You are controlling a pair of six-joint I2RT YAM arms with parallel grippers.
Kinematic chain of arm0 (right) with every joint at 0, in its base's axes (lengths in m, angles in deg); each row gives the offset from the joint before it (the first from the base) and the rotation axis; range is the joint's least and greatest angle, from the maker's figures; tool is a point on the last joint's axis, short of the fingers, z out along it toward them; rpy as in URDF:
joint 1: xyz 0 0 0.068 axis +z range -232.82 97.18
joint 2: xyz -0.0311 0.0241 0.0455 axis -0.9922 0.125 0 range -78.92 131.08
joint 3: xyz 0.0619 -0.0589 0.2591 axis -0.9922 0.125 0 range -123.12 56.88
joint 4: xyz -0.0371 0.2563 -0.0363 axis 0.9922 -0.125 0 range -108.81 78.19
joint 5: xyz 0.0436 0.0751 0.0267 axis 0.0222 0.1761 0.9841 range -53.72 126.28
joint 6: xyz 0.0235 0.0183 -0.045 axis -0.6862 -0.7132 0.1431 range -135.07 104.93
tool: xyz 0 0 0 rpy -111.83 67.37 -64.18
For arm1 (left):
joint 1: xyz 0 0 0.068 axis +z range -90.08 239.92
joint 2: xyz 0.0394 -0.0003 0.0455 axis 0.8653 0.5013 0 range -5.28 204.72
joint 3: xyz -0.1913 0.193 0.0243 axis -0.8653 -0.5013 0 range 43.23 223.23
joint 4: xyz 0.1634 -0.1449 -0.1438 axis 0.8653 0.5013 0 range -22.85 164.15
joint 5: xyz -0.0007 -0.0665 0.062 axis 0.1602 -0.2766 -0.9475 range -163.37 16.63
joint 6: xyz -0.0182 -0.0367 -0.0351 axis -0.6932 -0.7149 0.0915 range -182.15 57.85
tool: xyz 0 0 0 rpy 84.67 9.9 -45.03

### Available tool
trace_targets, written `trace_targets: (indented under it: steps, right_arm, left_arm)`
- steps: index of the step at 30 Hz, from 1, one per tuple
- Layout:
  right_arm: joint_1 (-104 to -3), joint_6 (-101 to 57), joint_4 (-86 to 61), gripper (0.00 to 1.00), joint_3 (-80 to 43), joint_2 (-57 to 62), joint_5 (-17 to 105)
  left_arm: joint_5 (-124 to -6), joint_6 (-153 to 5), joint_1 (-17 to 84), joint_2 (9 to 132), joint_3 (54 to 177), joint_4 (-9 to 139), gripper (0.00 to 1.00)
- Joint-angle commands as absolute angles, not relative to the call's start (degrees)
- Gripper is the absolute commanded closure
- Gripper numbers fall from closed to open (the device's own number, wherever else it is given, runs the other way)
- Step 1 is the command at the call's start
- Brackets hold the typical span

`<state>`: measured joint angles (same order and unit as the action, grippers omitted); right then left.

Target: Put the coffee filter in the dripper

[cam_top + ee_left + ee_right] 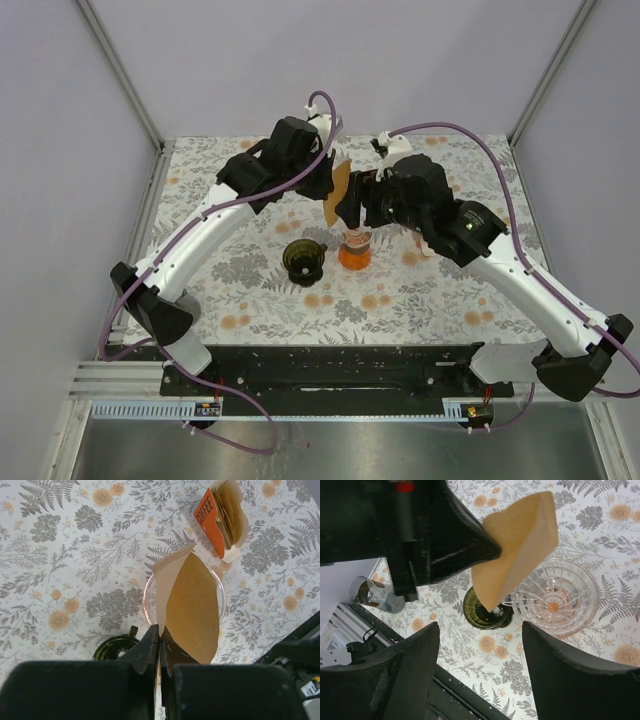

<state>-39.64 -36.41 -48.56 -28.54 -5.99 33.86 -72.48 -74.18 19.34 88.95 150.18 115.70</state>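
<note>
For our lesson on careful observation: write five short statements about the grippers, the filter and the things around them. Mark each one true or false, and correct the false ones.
1. The left gripper is shut on the coffee filter. True.
2. The right gripper also clamps the filter. False: its jaws stand wide open and hold nothing.
3. The filter sits inside the clear dripper. False: it is held in the air, not yet in the dripper.
4. An orange box marked COFFEE holds more filters. True.
5. A dark green vessel stands beside the dripper. True.
</note>
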Motion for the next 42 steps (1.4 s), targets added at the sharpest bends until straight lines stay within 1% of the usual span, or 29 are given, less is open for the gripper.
trace_targets:
  steps: [1, 3, 5, 7, 9, 13, 16, 20, 24, 29, 35, 42]
  right_arm:
    - [-34.6, -36.2, -42.9, 0.25, -29.0, -5.7, 22.4]
    - [-34.4, -36.1, -43.9, 0.27, -29.8, -3.8, 18.9]
    - [-34.4, -36.1, -45.4, 0.38, -30.8, -1.4, 14.8]
    - [-34.4, -36.1, -47.1, 0.45, -32.2, 1.0, 13.1]
    - [-34.4, -36.4, -49.0, 0.49, -33.4, 2.6, 10.9]
    - [-34.4, -35.9, -48.2, 0.57, -33.8, 4.0, 8.5]
    - [-34.4, -35.3, -50.0, 0.69, -35.5, 5.1, 6.9]
    - [-34.5, -35.5, -55.3, 0.84, -38.1, 5.3, 2.6]
    - [-35.8, -35.7, -59.8, 0.99, -40.1, 5.3, 5.1]
    - [-39.5, -36.3, -66.1, 1.00, -43.2, 7.1, 14.4]
    - [-42.2, -36.3, -68.8, 1.00, -45.1, 9.8, 24.7]
    - [-43.0, -35.7, -71.6, 1.00, -46.7, 13.2, 25.6]
  left_arm:
    - [-73.2, -81.0, 19.1, 87.2, 149.1, 112.6, 0.96]
    - [-72.9, -81.7, 19.1, 87.1, 148.6, 112.5, 0.96]
    - [-72.5, -82.3, 19.0, 86.8, 148.3, 112.6, 0.96]
    - [-72.5, -82.4, 19.0, 86.5, 148.5, 112.6, 0.95]
    - [-72.8, -82.3, 19.0, 86.2, 148.6, 112.6, 0.96]
    - [-71.5, -82.2, 19.0, 85.9, 148.5, 112.6, 0.96]
    - [-70.3, -81.5, 19.0, 85.9, 148.3, 112.7, 0.96]
    - [-71.8, -79.5, 19.7, 85.2, 147.6, 113.3, 0.96]
    - [-71.2, -77.1, 19.8, 84.4, 146.7, 113.7, 0.96]
    - [-69.5, -75.0, 19.8, 84.2, 146.1, 115.5, 0.94]
    - [-66.9, -73.1, 19.5, 85.8, 145.0, 117.0, 0.94]
    - [-65.9, -72.3, 19.5, 89.3, 145.7, 118.7, 0.94]
